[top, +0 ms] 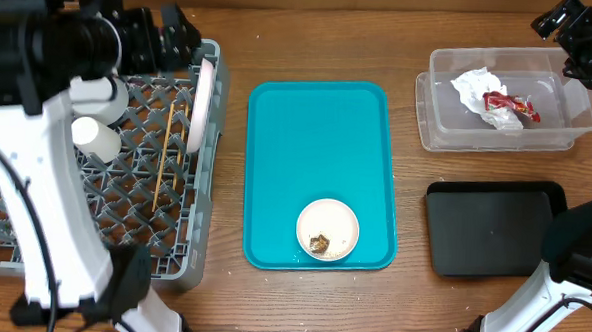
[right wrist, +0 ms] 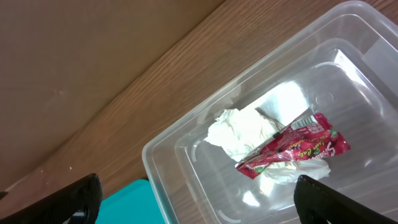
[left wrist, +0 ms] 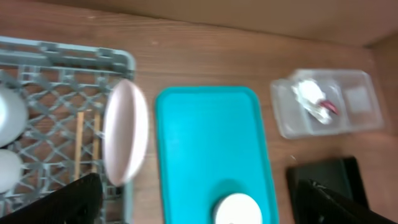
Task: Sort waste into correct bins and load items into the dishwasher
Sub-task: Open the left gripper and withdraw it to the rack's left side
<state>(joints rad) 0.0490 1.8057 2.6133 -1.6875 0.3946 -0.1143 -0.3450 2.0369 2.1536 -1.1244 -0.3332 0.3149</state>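
Note:
A small white bowl [top: 327, 228] with brown food scraps sits on the teal tray [top: 317, 137]; it also shows in the left wrist view [left wrist: 236, 210]. The grey dish rack [top: 198, 232] holds a white plate [top: 204, 107] on edge, chopsticks [top: 167, 150] and two white cups or bowls [top: 95, 137]. The clear tub [top: 433, 112] holds the crumpled napkin [top: 472, 86] and the red wrapper [top: 509, 105]. My left gripper [top: 167, 35] is open and empty above the rack's far edge. My right gripper [top: 582, 38] is open and empty above the tub [right wrist: 155, 155], over the napkin [right wrist: 239, 130] and wrapper [right wrist: 292, 146].
The shallow black tray [top: 493, 230] lies at the right front, with nothing in it. A wooden wall runs along the table's far edge. The left wrist view shows the plate [left wrist: 126, 132], teal tray [left wrist: 211, 143], tub [left wrist: 360, 118] and black tray [left wrist: 323, 177].

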